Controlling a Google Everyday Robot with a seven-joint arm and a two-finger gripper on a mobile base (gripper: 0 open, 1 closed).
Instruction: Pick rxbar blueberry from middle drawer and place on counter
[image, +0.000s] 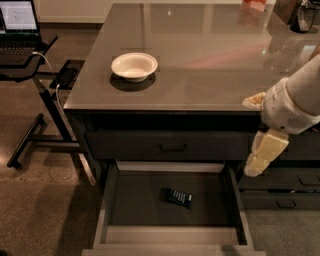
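The rxbar blueberry (179, 197) is a small dark bar lying flat on the bottom of the open middle drawer (110, 200), a little right of its centre. The counter (200, 55) is a glossy grey-brown top above the drawers. My gripper (261, 154) hangs off the white arm at the right, in front of the counter's front edge. It is above and to the right of the drawer's right side wall, apart from the bar, and holds nothing that I can see.
A white bowl (134, 66) sits on the counter's left front part. A closed top drawer with a black handle (173, 148) is above the open one. A black laptop stand (30, 55) with a laptop stands at the left. More drawers (280, 195) are at the right.
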